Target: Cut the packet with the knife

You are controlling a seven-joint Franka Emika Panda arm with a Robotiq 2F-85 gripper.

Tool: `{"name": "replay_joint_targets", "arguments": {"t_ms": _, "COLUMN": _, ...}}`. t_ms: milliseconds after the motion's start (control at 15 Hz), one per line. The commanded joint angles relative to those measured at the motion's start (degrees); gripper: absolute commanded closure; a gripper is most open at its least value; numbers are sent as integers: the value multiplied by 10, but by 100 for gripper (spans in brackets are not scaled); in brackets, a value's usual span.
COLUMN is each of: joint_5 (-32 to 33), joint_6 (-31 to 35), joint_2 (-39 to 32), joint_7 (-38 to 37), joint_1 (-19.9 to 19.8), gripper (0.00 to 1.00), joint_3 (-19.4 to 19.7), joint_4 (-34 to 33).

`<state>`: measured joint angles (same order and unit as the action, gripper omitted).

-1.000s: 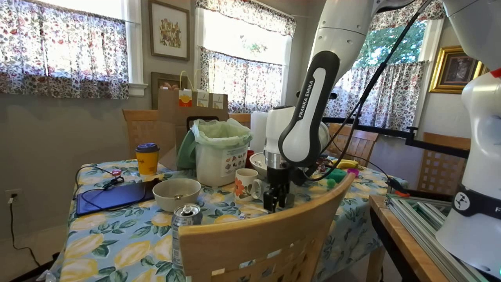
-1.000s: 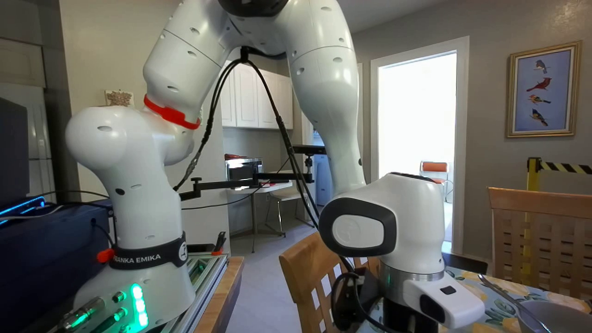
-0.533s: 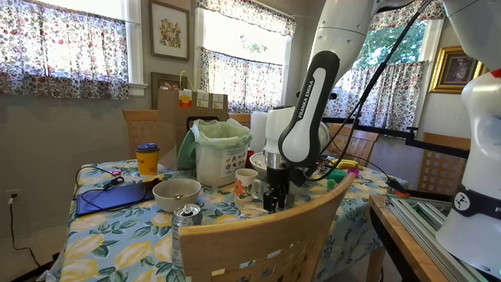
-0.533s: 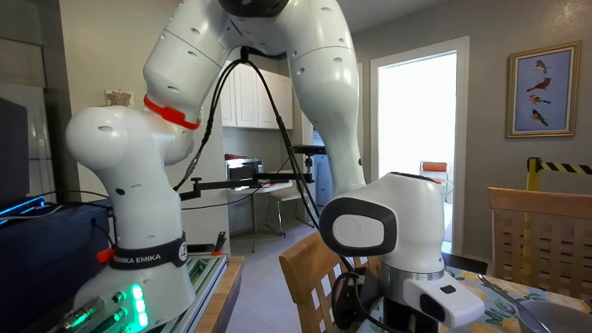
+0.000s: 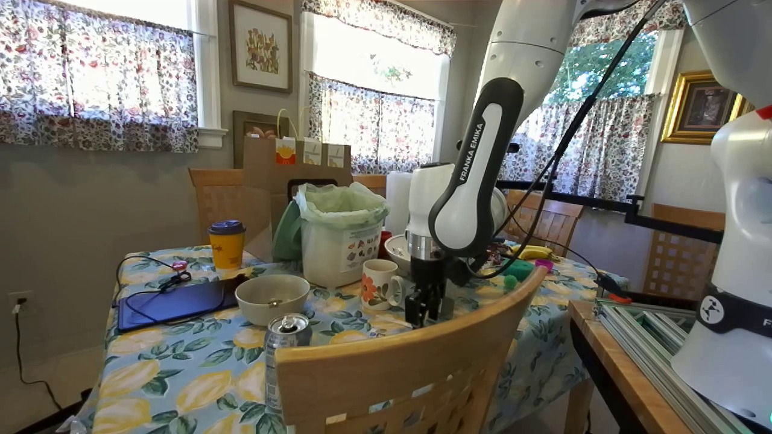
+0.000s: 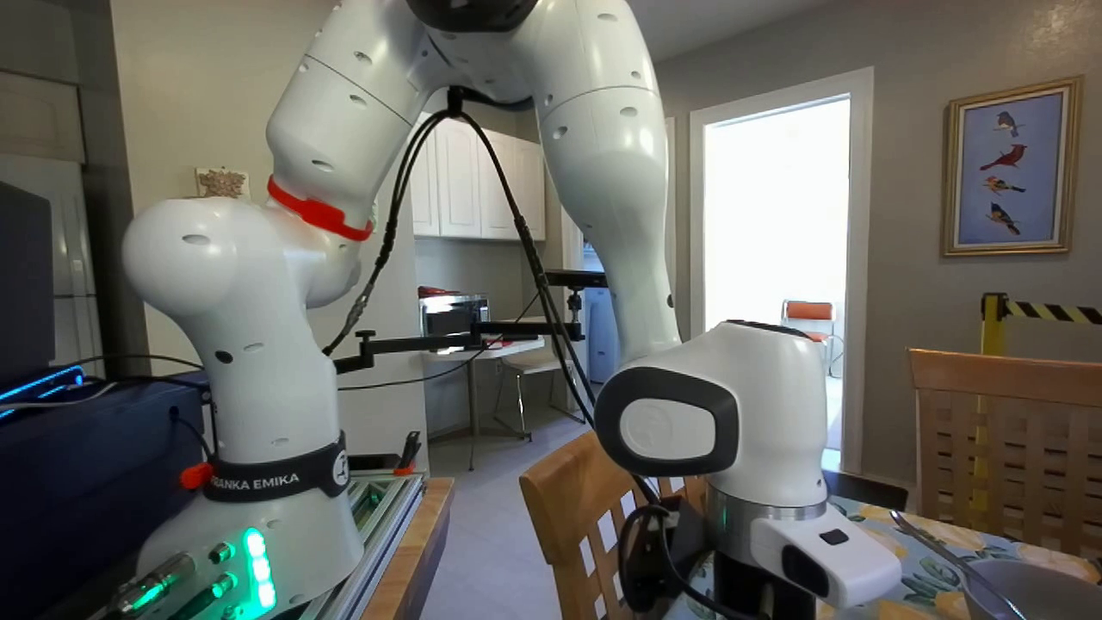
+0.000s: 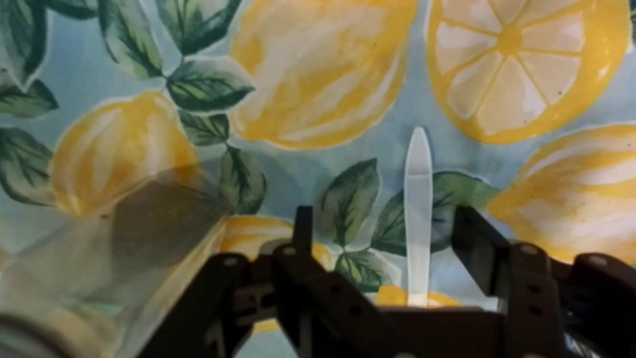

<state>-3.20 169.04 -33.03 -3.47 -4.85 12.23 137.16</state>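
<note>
The knife (image 7: 419, 219), a pale slim plastic one, lies on the lemon-print tablecloth in the wrist view, its rounded tip pointing to the top. My gripper (image 7: 384, 216) straddles it with open jaws. Gaps show on both sides of the knife, and the finger on the right is the closer one. The gripper's base hides the knife's lower end. In an exterior view my gripper (image 5: 424, 316) points straight down, low over the table behind a chair back. The packet is hidden or out of view.
A flowered mug (image 5: 379, 284) stands close beside the gripper. Further off are a grey bowl (image 5: 272, 298), a can (image 5: 288, 331) and a lined bin (image 5: 341, 241). The wooden chair back (image 5: 410, 361) rises in front. Another bowl (image 6: 1033, 585) holds a fork (image 6: 951, 560).
</note>
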Motion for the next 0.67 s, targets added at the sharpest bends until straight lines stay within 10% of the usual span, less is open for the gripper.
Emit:
{"name": "replay_joint_targets", "arguments": {"t_ms": 0, "joint_5": -1, "joint_6": -1, "joint_2": 4, "joint_7": -2, "joint_1": -14, "gripper": 28, "joint_3": -15, "joint_4": -6}}
{"name": "replay_joint_targets", "arguments": {"t_ms": 600, "joint_5": -5, "joint_6": -5, "joint_2": 8, "joint_7": 4, "joint_1": -33, "gripper": 42, "joint_3": -31, "joint_4": -10}}
